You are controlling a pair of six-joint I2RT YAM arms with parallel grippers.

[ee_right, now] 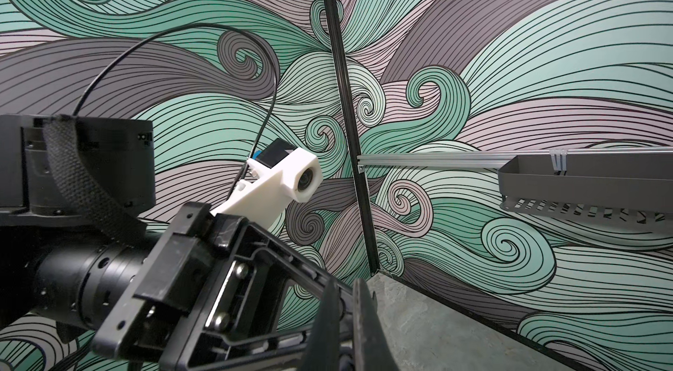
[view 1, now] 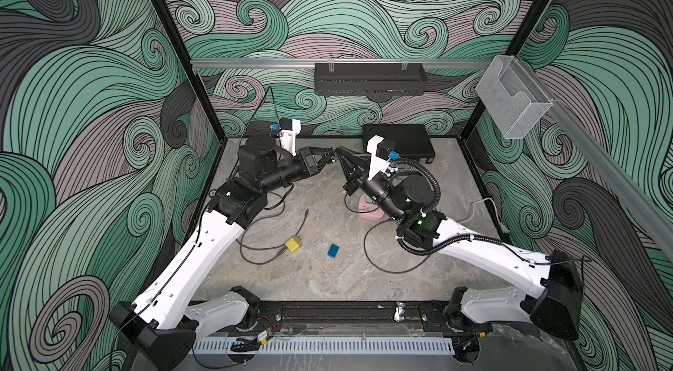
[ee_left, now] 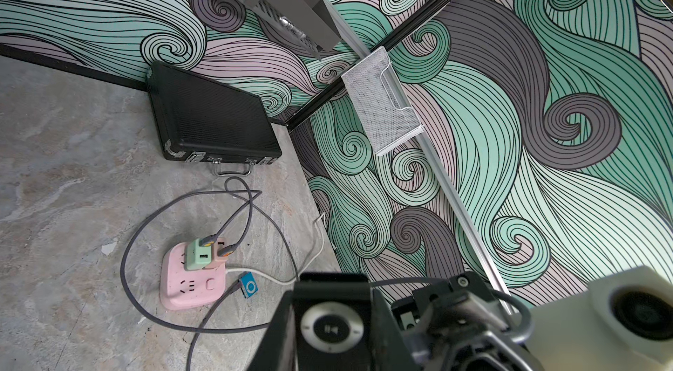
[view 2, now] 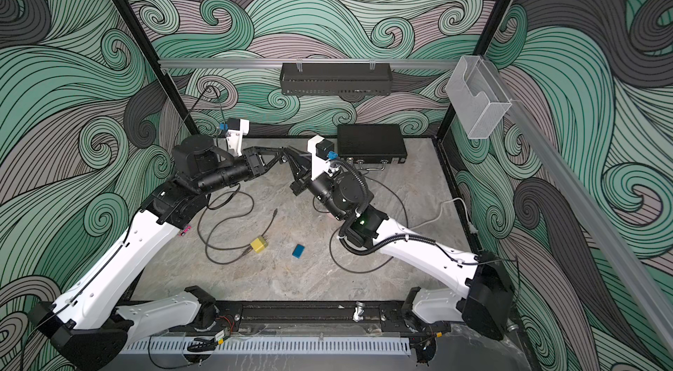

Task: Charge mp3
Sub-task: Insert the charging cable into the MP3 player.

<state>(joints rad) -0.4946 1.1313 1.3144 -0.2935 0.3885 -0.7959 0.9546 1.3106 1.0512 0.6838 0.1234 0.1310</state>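
Observation:
A black mp3 player [ee_left: 332,329] with a silver control ring sits between the fingers of my left gripper [ee_left: 331,291], which is shut on it above the table's far middle. In both top views the left gripper [view 1: 329,155] [view 2: 281,153] meets the right gripper [view 1: 338,150] [view 2: 290,149] tip to tip. The right gripper [ee_right: 345,289] is shut; nothing shows between its fingers. A pink power strip [ee_left: 189,285] carries a green adapter [ee_left: 198,254] and a peach one [ee_left: 221,258], both with grey cables. A small blue mp3 [ee_left: 249,286] lies plugged beside it.
A yellow adapter [view 1: 293,244] with a dark cable and a small blue block [view 1: 333,250] lie on the near table. A loose cable end [view 1: 307,211] points away. A black case [view 1: 400,140] stands at the back. Cable loops [view 1: 368,260] trail under the right arm.

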